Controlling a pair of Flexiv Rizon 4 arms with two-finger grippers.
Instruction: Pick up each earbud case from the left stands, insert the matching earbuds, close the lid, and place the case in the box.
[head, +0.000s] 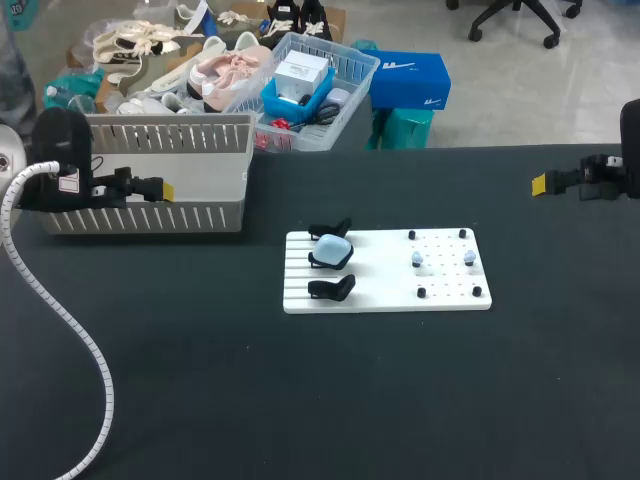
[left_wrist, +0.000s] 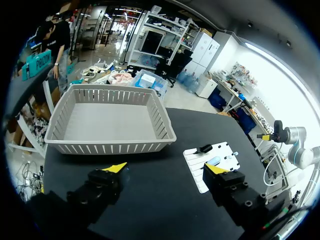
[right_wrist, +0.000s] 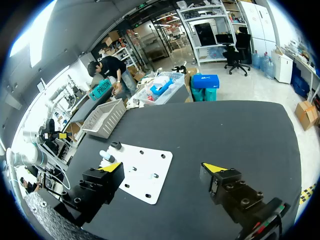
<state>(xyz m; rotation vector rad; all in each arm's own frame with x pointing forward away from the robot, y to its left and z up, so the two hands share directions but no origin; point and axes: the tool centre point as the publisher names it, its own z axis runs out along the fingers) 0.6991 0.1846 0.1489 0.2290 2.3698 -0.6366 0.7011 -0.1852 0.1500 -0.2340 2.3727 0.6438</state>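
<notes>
Left gripper (left_wrist: 166, 168), right gripper (right_wrist: 162, 167): spread wide at nine and three o'clock, keeping the earbud case (head: 332, 249) reachable.

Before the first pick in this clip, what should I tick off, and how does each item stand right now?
1. Left gripper open, holding nothing: ok.
2. Right gripper open, holding nothing: ok.
3. Light blue earbud case sitting on the middle stand of the white board: ok.
4. Two earbuds present on the board's peg side: ok.
5. Case lid open for insertion: cannot tell.
6. Grey box on the table with room inside: ok.
</notes>
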